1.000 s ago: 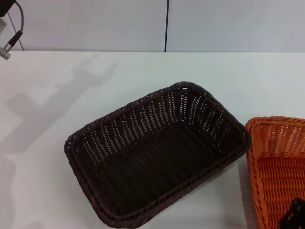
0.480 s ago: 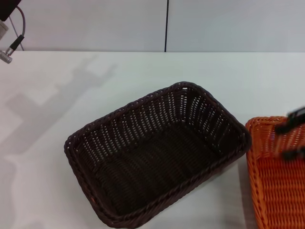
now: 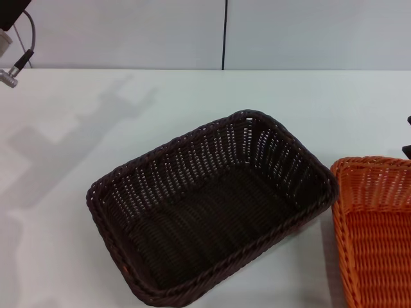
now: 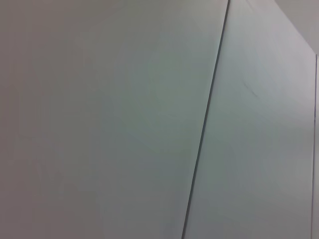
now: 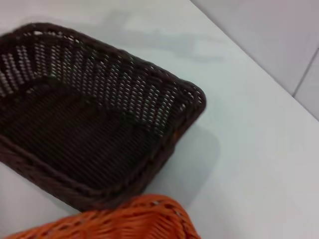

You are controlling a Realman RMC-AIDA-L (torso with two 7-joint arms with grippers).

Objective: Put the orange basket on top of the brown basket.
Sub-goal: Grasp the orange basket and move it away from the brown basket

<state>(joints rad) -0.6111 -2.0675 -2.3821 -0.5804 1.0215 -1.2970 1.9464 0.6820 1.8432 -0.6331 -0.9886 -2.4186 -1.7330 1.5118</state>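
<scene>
The orange basket, not yet grasped, is shown on the table just beside the brown basket; the right pincer is part open; a rim grasp is judged next.

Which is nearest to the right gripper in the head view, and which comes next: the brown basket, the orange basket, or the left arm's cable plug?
Measured from the right gripper, which only just shows at the right edge:
1. orange basket, close beside it at the far right.
2. brown basket, in the middle of the view.
3. left arm's cable plug, at the far left, raised near the wall.
</scene>
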